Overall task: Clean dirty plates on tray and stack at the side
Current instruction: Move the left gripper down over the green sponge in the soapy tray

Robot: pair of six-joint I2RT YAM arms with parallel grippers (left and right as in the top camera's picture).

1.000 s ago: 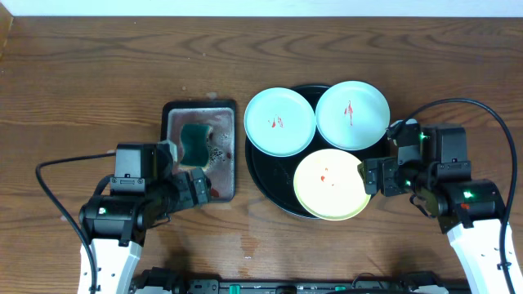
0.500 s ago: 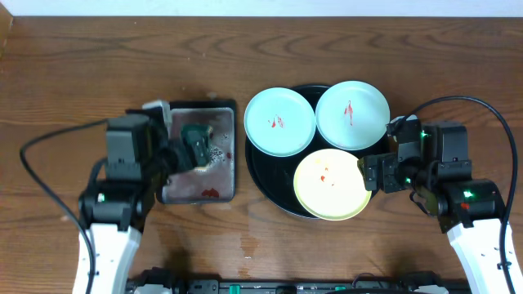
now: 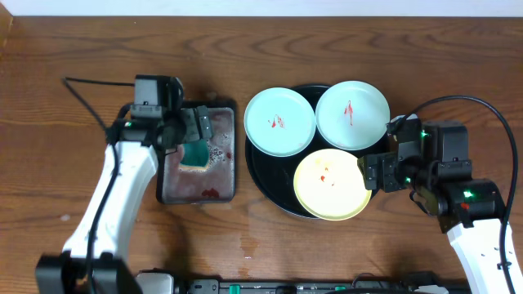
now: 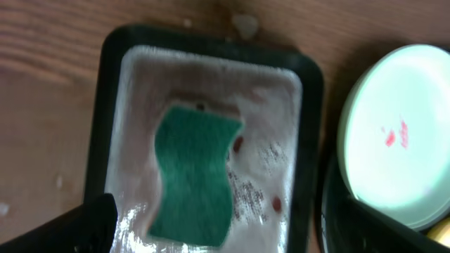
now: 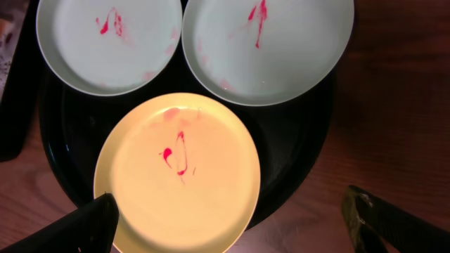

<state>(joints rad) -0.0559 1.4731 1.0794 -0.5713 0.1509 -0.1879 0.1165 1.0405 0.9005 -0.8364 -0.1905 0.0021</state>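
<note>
Three red-smeared plates [image 3: 279, 122] sat on tray [image 3: 265, 176].
Two mint, one yellow; left gripper [image 3: 198, 133] and right gripper [image 3: 370, 174] jaws spread, empty.

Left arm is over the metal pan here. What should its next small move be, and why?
Probably lower the left gripper straight down and close on the green sponge. Its jaws stand open, the sponge lies loose in the metal pan between them, and the yellow plate and both mint plates on the tray show red smears, so nothing is cleaned yet.
</note>
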